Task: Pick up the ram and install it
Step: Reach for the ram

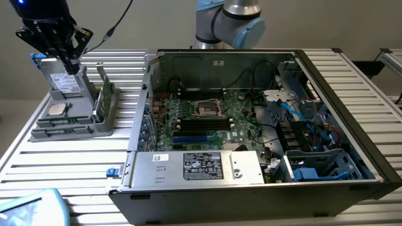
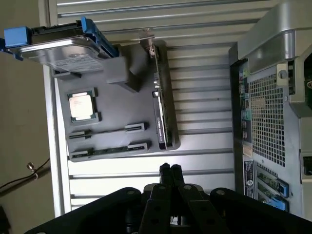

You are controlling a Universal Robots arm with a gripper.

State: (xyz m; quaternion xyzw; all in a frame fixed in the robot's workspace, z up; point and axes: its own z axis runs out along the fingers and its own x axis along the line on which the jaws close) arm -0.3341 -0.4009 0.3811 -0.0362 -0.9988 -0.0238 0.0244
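The gripper [image 1: 71,67], shut and empty, hangs near the drive [image 2: 63,46] on the tray [image 2: 122,107]. The ram [image 2: 109,149] seems to lie in a tray slot, beside the chip [image 2: 80,105] and the upright card [image 2: 161,117].

Black label [image 1: 203,165] on the power supply [image 1: 246,170], small white sticker [image 1: 161,157] beside it, print illegible

Plain pale wall [image 1: 144,23] across the back, soft even light all over, and a ribbed aluminium table [image 1: 69,160] of long silver slats spreading above a dull beige floor [image 1: 12,117] at the exterior view's left.
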